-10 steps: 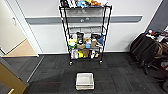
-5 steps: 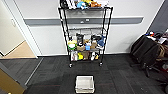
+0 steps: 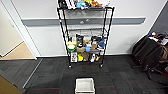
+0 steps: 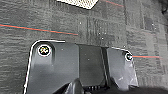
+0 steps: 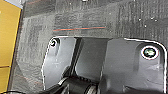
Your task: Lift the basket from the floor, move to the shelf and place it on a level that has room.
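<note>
Basket (image 3: pixel 85 85) sits on carpet (image 3: pixel 45 72) before shelf (image 3: pixel 85 37); approach squarely, lower both arms evenly. Cannot tell either gripper's opening.

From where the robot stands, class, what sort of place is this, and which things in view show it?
Probably an office or storeroom: dark grey carpet-tile floor, a stocked black wire shelf against a plain wall, and a black office chair.

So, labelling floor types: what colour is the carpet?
Dark grey carpet, faintly streaked; head view shows it best.
</note>
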Motion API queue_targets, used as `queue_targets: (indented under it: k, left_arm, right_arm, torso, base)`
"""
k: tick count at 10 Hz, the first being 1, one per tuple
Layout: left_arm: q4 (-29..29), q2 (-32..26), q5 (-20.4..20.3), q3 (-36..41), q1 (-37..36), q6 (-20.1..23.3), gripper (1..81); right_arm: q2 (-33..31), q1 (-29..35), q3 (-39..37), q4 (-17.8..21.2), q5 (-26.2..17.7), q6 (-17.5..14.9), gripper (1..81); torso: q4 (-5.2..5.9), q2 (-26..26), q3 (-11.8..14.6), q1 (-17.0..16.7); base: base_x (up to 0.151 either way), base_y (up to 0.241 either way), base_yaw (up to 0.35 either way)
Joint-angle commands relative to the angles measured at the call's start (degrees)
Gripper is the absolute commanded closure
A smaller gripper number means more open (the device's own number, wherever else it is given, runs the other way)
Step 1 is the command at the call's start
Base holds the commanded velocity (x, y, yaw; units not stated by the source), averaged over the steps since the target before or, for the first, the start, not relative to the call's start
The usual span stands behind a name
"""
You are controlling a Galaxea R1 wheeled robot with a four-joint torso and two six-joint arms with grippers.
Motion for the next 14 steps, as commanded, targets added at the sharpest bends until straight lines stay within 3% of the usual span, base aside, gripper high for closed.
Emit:
queue_targets:
  k: [1,14]
  left_arm:
    - [-0.1,-0.76,2.92,0.83,-2.56,-0.15,1.0]
    - [0.34,0.82,3.01,0.66,-2.47,0.03,1.0]
  right_arm:
    - [-0.54,3.07,0.47,0.68,-3.01,0.04,1.0]
    - [-0.28,2.64,0.03,0.68,-3.01,0.04,1.0]
  torso:
    - [0.0,0.0,0.0,0.0]
    - [0.0,0.0,0.0,0.0]
  base:
    - [0.122,0.0,0.0]
    - [0.122,0.0,0.0]
